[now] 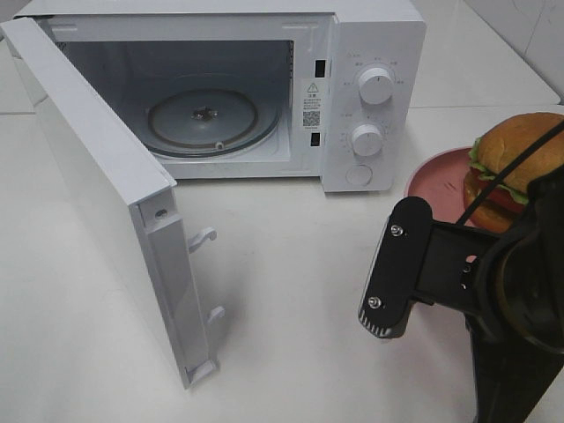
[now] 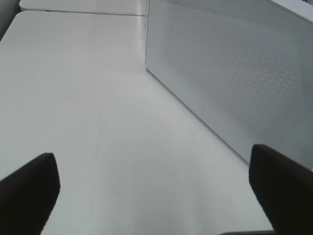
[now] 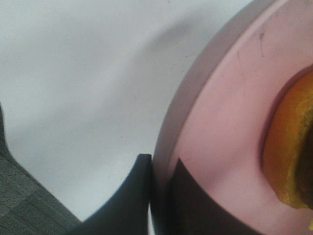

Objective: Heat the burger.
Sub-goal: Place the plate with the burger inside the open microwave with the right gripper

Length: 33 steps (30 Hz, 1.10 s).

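Observation:
The burger [image 1: 515, 167], with a golden bun, green lettuce and red tomato, sits on a pink plate [image 1: 436, 181] to the right of the microwave [image 1: 370, 53]. In the right wrist view my right gripper [image 3: 161, 166] is shut on the plate's rim [image 3: 220, 122], one finger under it and one over it, with the burger's bun edge [image 3: 288, 156] just beyond. My right arm [image 1: 493, 291] reaches in from the lower right and hides part of the plate. My left gripper [image 2: 156, 176] is open and empty over the white table, beside a white perforated panel [image 2: 234, 73].
The microwave door [image 1: 97, 194] stands swung wide open to the left, its latch hooks [image 1: 204, 238] pointing right. The glass turntable [image 1: 211, 119] lies bare inside the cavity. Two knobs [image 1: 376, 86] sit on the control panel. White table [image 1: 291, 291] lies in front.

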{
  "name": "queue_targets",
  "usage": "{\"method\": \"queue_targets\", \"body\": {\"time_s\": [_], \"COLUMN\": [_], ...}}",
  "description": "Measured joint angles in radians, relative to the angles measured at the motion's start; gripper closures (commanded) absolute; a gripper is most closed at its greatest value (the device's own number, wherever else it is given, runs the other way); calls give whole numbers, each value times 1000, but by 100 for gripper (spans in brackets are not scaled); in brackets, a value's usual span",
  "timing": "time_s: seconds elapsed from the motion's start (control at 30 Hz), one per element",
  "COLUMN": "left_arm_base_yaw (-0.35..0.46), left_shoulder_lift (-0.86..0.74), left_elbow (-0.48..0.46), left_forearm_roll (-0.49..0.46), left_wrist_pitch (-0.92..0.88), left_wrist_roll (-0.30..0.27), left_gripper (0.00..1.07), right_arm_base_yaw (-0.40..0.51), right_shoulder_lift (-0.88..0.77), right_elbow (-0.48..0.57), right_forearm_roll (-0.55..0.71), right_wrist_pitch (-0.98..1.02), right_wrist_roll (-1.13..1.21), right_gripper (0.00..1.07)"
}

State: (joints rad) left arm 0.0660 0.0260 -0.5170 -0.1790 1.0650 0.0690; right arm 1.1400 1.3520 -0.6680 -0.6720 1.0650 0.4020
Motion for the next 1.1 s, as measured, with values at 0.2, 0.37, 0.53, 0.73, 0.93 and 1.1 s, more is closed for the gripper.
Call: {"method": "queue_targets", "body": {"time_s": [0.2,0.37,0.53,0.73,0.93,1.1], "left_arm_base_yaw": [0,0,0,0,0,0], "left_shoulder_lift": [0,0,0,0,0,0], "left_elbow": [0,0,0,0,0,0], "left_forearm_roll": [0,0,0,0,0,0], "left_wrist_pitch": [0,0,0,0,0,0], "left_wrist_roll": [0,0,0,0,0,0], "left_gripper": [9,9,9,9,9,9], "right_arm_base_yaw": [0,0,0,0,3,3], "right_shoulder_lift": [0,0,0,1,1,1], "right_elbow": [0,0,0,0,3,5], "right_forearm_roll": [-26,-34,-49,-70,-109,-109], "right_wrist_pitch": [-33,-85,-135,-205,-230,-290], "right_wrist_roll": [-111,-192,-250,-341,-379,-380], "right_gripper": [106,106,106,105,104,107]}}
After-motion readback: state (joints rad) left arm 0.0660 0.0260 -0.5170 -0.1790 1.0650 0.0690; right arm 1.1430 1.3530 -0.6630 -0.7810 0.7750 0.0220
